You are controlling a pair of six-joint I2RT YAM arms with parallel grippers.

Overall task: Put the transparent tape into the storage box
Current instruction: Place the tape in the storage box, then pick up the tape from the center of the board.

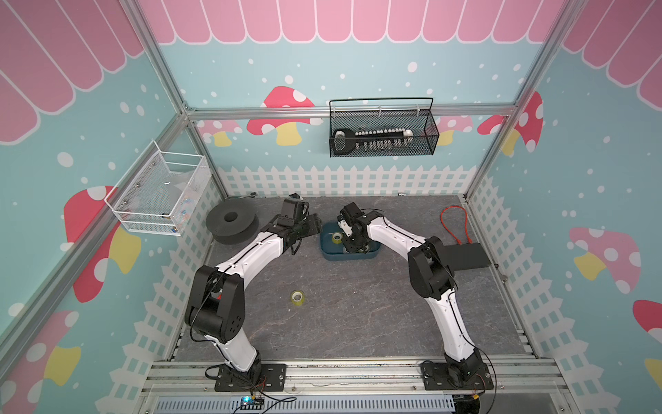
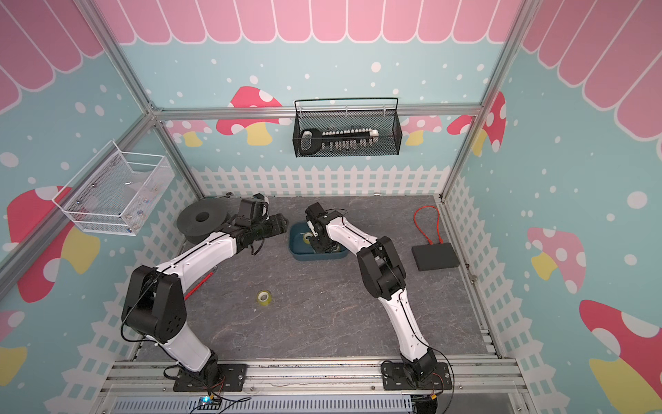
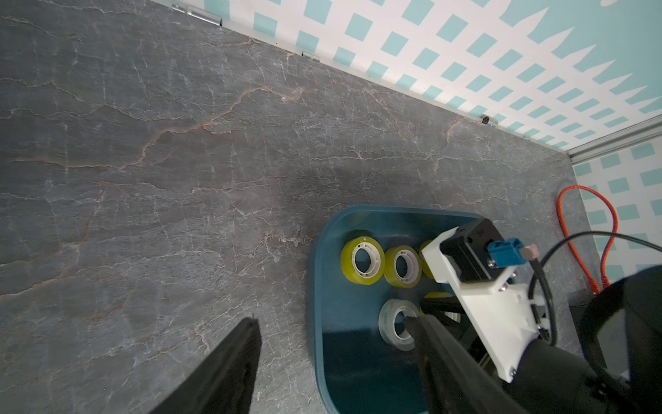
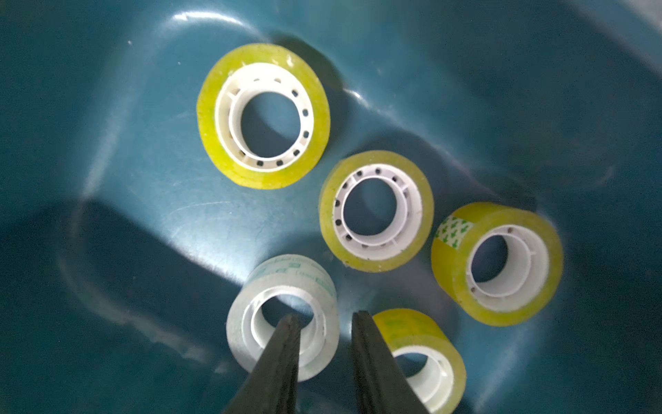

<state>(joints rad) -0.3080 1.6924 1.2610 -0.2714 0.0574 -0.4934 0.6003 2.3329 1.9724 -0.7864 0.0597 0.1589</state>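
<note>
The clear tape roll point(image 4: 240, 329) seemed light, rigid and slick. The right gripper point(image 4: 324, 314) fingers straddled its wall, the best hold, slightly parted and unclamped.

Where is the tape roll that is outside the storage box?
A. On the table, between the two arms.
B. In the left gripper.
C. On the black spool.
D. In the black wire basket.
A: in both top views the tape roll lies on the table, apart from the storage box.
</note>
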